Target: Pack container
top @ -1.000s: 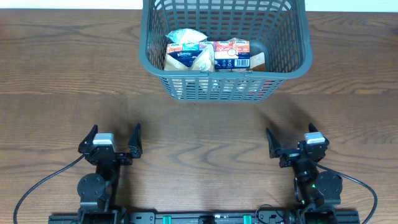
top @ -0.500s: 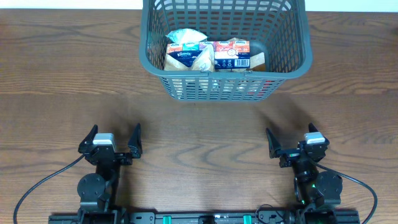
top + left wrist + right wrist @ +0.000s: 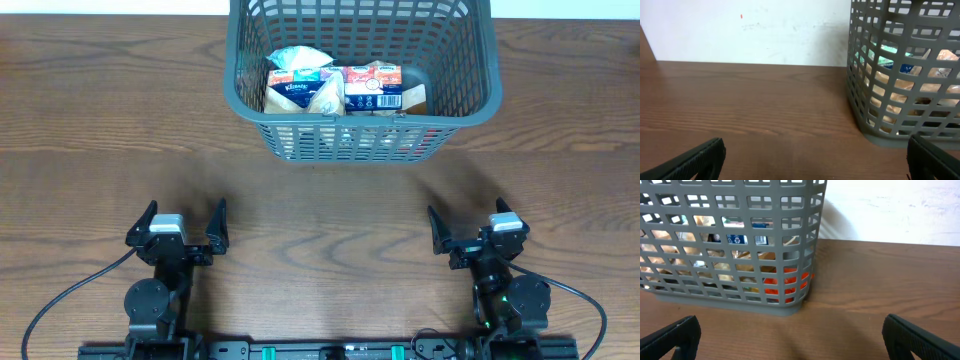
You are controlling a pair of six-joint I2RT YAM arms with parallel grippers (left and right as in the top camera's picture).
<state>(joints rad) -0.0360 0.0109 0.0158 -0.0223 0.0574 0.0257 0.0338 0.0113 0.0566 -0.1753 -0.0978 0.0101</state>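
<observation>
The container (image 3: 232,60), a large dark grey lattice basket, stands at the far middle of the table. Several packets lie in it, among them a tissue packet (image 3: 298,88) and a red and white packet (image 3: 372,88). It also shows in the left wrist view (image 3: 860,107) and in the right wrist view (image 3: 812,245). My left gripper (image 3: 181,228) is open and empty on the left, a short way in front of the basket. My right gripper (image 3: 470,228) is open and empty at the front right. Both grippers' fingertips show in their wrist views, the left (image 3: 815,160) and the right (image 3: 790,340).
The wooden table (image 3: 90,130) runs around the basket. A white wall (image 3: 750,30) stands behind the far edge. Black cables (image 3: 60,300) trail from the grippers at the front.
</observation>
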